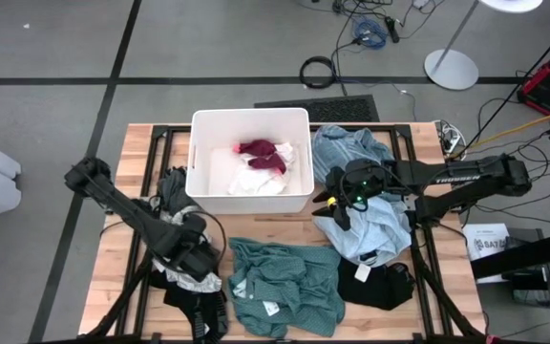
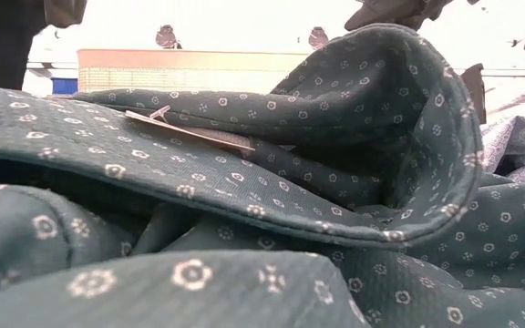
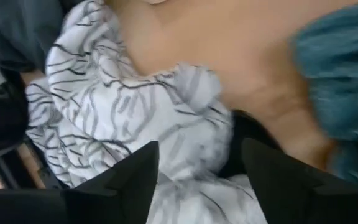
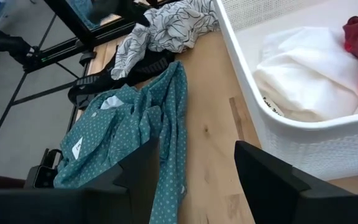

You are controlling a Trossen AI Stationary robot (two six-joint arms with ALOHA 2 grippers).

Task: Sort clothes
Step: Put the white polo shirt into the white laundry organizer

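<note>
With the left gripper [image 3: 194, 171] spread wide and empty over the patterned garment [image 3: 129, 112] at the table's left edge, I'd drop straight down for a deep pinch, while the right gripper [image 4: 194, 171], also open and empty, waits beside the bin [image 1: 199, 182].

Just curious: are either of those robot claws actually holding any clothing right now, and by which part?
No. The left gripper is open over the white-grey patterned garment; the right gripper is open above the table.
</note>
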